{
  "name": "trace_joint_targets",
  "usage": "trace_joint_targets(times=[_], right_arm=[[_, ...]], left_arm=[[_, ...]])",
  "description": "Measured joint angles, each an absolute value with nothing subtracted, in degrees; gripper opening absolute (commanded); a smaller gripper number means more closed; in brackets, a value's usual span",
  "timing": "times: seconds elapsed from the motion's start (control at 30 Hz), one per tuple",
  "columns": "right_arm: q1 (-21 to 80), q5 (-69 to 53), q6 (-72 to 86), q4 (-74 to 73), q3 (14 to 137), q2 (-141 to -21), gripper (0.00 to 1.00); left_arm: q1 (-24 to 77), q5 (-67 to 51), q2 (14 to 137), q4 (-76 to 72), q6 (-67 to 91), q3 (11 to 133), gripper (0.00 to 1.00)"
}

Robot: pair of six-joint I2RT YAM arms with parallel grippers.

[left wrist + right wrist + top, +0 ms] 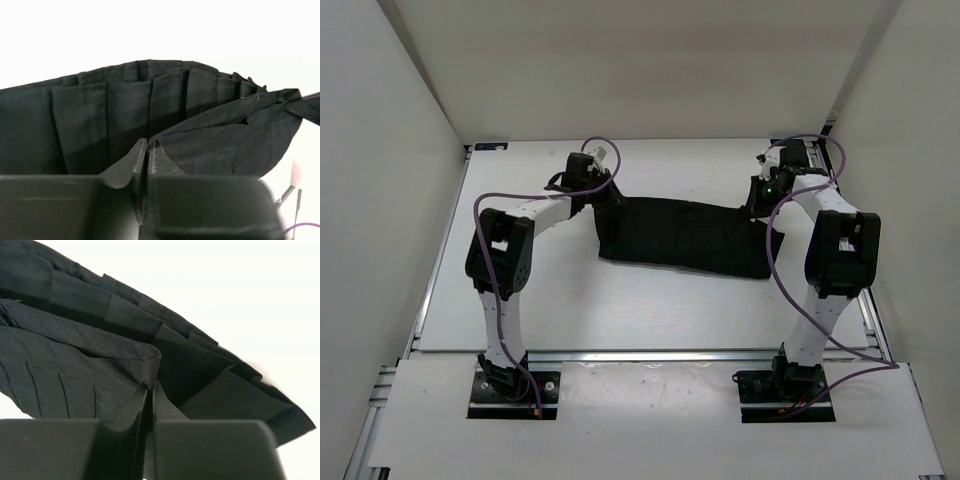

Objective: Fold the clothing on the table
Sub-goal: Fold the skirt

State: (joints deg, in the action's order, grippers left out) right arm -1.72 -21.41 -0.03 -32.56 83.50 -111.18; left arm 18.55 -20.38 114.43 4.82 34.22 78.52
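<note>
The clothing (685, 238) is seen in the top external view as a long black band stretched across the far half of the white tabletop (620, 310). Its left end is held at the left claw (604, 196) and its right end at the right claw (756, 208). The near edge is laid on the tabletop, but how far the far edge is raised cannot be told from above. In the left wrist view, the left claw (148, 146) is shown with its fingers nearly together, clamped on a fold of the clothing (90, 120). A row of pleats is spread out behind the fingers, and the fabric is gathered to a twisted point at the right. In the right wrist view, the right claw (150, 390) is shown pressed tight on a hemmed edge of the clothing (65, 360). Stitched lines are visible on the near layer, and pleated layers are fanned out beyond the fingers toward the right.
</note>
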Motion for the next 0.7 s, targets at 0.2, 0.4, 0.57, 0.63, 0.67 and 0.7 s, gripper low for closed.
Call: trace_joint_targets(times=[0.2,0.4,0.57,0.63,0.67,0.7], right_arm=[[-1.9,-3.4,0.2,-31.5,88.2,-114.6,0.99],[-1.5,7.6,-2.0,-29.8,87.6,-113.0,0.33],[-2.1,-14.9,-5.7,-29.8,86.4,-108.6,0.00],[-1.9,-25.1,-7.2,-30.4,87.2,-108.9,0.00],[-1.7,-29.6,-8.1,-30.9,87.6,-109.4,0.01],[-1.2,-33.5,-9.1,-31.4,88.0,-110.1,0.00]], left_arm=[[17.8,-17.6,121.3,7.3,32.3,86.4,0.89],[14.6,-9.3,119.2,8.5,28.4,87.8,0.99],[18.2,-8.5,118.2,13.0,18.0,97.6,0.81],[22.0,-12.8,117.8,10.0,17.1,99.4,0.36],[23.4,-15.5,117.5,8.6,17.2,99.2,0.13],[25.3,-18.6,117.5,8.0,17.7,99.1,0.04]])
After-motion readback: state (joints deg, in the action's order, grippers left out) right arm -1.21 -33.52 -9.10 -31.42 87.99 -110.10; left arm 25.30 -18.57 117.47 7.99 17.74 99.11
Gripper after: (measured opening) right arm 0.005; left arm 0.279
